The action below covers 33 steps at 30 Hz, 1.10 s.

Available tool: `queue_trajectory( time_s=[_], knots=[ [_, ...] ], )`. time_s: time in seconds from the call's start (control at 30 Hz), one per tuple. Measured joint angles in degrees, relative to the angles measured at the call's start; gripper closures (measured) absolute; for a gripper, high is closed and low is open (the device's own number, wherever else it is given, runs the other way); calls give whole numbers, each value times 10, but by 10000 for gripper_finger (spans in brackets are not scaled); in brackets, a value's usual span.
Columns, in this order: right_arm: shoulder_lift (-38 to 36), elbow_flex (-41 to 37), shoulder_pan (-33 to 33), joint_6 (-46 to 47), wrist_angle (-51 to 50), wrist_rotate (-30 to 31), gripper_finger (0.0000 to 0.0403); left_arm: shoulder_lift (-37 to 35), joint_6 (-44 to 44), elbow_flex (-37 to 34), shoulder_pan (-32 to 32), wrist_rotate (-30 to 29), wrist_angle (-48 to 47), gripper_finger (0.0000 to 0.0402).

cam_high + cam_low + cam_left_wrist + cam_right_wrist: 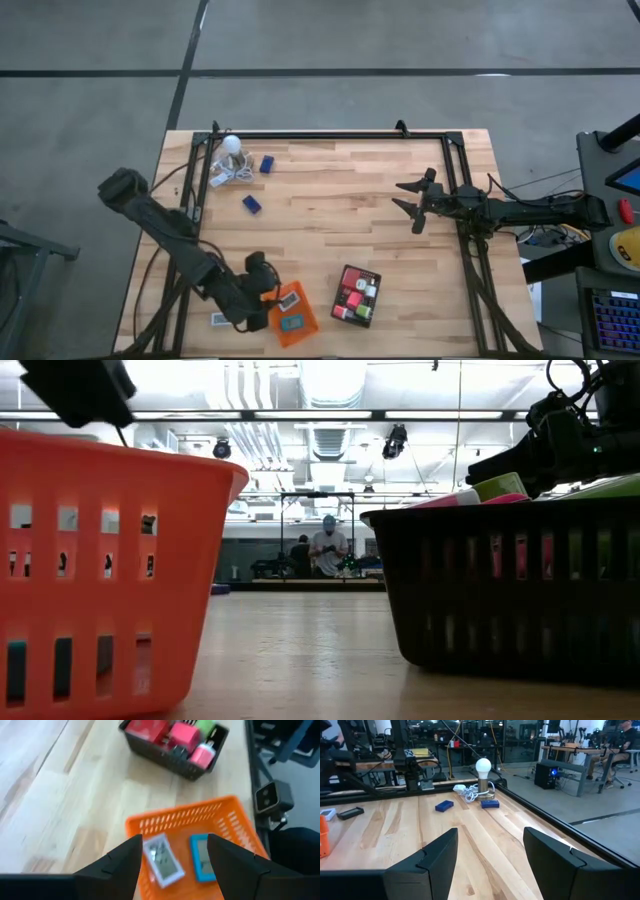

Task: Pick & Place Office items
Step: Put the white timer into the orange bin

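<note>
Orange tray (pixel 150 822) beneath open left hand (pixel 175 857)

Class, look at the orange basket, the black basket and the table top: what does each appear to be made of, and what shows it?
Orange basket: likely moulded plastic, judging by its uniform colour and slotted walls. Black basket: probably the same, dark with slots. Table top: wood, pale planks with visible grain, smooth.

Your left gripper (pixel 272 296) hangs raised at the table's near edge — fingers (pixel 118 865) spread, nothing between them. Your right gripper (pixel 411 201) waits mid-table on its outstretched arm — fingers apart, empty.
</note>
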Motion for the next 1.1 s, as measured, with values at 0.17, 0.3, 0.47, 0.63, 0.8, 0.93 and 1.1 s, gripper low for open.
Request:
queue_trajectory(
  time_s=[0.17, 0.3, 0.47, 0.63, 0.8, 0.93, 1.1],
  knots=[
    [0, 0, 0, 0, 0, 0, 184, -10, -52, 0, -21, 30, -73, 172],
    [0, 0, 0, 0, 0, 0, 184, -8, -107, -1, -54, 43, -104, 172],
    [0, 0, 0, 0, 0, 0, 184, -8, -196, -1, -109, 42, -131, 172],
    [0, 0, 0, 0, 0, 0, 184, -7, -301, -8, -164, 40, -152, 172],
    [0, 0, 0, 0, 0, 0, 184, -6, -421, -39, -209, 41, -152, 174],
    [0, 0, 0, 0, 0, 0, 184, -6, -509, -60, -235, 56, -147, 175],
    [0, 0, 0, 0, 0, 0, 184, -6, -494, -73, -240, 110, -138, 175]
  ],
)
